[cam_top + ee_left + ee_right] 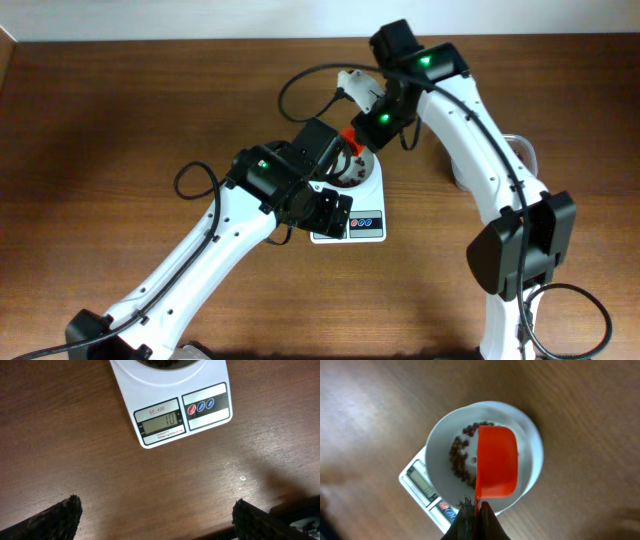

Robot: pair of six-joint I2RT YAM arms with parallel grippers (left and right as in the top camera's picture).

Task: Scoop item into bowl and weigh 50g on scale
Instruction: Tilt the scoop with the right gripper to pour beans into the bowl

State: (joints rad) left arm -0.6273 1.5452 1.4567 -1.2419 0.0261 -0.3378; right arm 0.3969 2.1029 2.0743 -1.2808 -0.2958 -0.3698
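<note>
The right gripper (476,510) is pinched tight on the thin handle of an orange scoop (496,462). The scoop's cup hangs just ahead of the fingertips, over the white bowl (437,445). The bowl sits on the scale (422,485) directly beneath this gripper. A patch of dark red-brown beans (459,457) lies in the bowl, partly under the cup.

The beans are likely hard, light and loose, prone to roll and bounce, so they are carried in the cup rather than pinched. The scoop looks like stiff, light plastic, best held by its handle as it is now. The smooth bowl may slide on the scale, and its rim is the place to grip.

The left gripper (157,517) hovers with its jaws wide and empty above the bench, with the scale's display (159,421) ahead of it.
</note>
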